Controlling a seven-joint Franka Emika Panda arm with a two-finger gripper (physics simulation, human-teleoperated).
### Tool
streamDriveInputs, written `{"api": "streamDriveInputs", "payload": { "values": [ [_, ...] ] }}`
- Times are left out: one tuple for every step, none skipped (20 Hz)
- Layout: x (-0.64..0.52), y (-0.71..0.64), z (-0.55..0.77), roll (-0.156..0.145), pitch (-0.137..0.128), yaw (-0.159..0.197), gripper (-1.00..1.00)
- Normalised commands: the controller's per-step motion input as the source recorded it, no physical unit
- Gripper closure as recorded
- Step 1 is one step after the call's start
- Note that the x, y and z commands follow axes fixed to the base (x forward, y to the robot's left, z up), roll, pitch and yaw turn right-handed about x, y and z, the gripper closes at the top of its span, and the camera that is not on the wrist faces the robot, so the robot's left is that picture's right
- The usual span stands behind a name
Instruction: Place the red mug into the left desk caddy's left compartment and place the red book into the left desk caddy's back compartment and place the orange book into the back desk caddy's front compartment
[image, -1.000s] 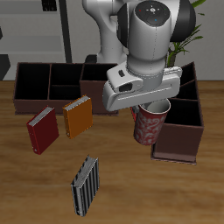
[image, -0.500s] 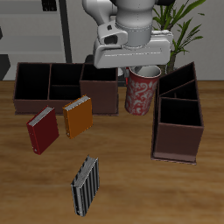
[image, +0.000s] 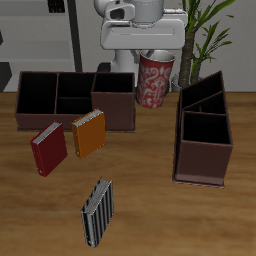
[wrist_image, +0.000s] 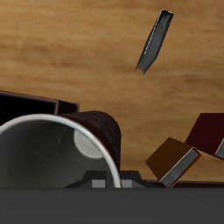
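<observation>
Lifted higher and carried farther back over the past second, the red speckled mug with its white inside (image: 155, 80) now hangs in the air above the wooden worktop (image: 150, 215), between the broadside dark maroon caddy (image: 75, 98) and the end-on maroon caddy (image: 205, 135) that I take for the left desk caddy. That puts it behind and beside its target rather than over any cell, so the carry looks unfinished. The gripper (image: 150, 50) has its jaws pinching the mug at the rim; the wrist view shows the white rim (wrist_image: 61, 144) right under the jaws. Its opening faces up, its long axis nearly vertical; the handle cannot be made out. On the worktop the dark-red hardcover book (image: 48, 148) and the bright-orange hardcover book (image: 89, 133) lie side by side, long axes tilted alike, with the black-and-grey striped book (image: 97, 211) nearer the front edge.
</observation>
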Motion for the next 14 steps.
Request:
{"api": "streamDriveInputs", "payload": {
  "values": [
    [-0.41, 0.11, 0.05, 0.085, 0.039, -0.093, 1.00],
    [-0.45, 0.10, 0.05, 0.057, -0.073, 0.040, 1.00],
    [-0.45, 0.08, 0.02, -0.012, -0.055, -0.023, 1.00],
    [-0.38, 0.12, -0.07, 0.067, 0.031, -0.067, 1.00],
    [-0.34, 0.13, 0.00, -0.032, -0.031, -0.033, 1.00],
    [-0.32, 0.14, -0.07, 0.087, -0.010, -0.018, 1.00],
    [-0.64, 0.20, -0.27, 0.039, 0.009, -0.119, 1.00],
    [-0.19, 0.14, -0.13, 0.032, -0.006, 0.001, 1.00],
    [-0.31, 0.11, -0.19, -0.047, -0.002, -0.087, 1.00],
    [-0.17, 0.17, -0.12, 0.041, -0.003, -0.032, 1.00],
    [0.09, 0.07, 0.04, 0.000, 0.000, 0.000, 1.00],
    [-0.68, 0.33, -0.45, -0.063, 0.044, -0.176, 1.00],
    [-0.44, 0.24, -0.04, 0.040, -0.136, 0.123, 1.00],
    [-0.29, 0.17, -0.12, 0.006, 0.010, -0.075, 1.00]
  ]
}}
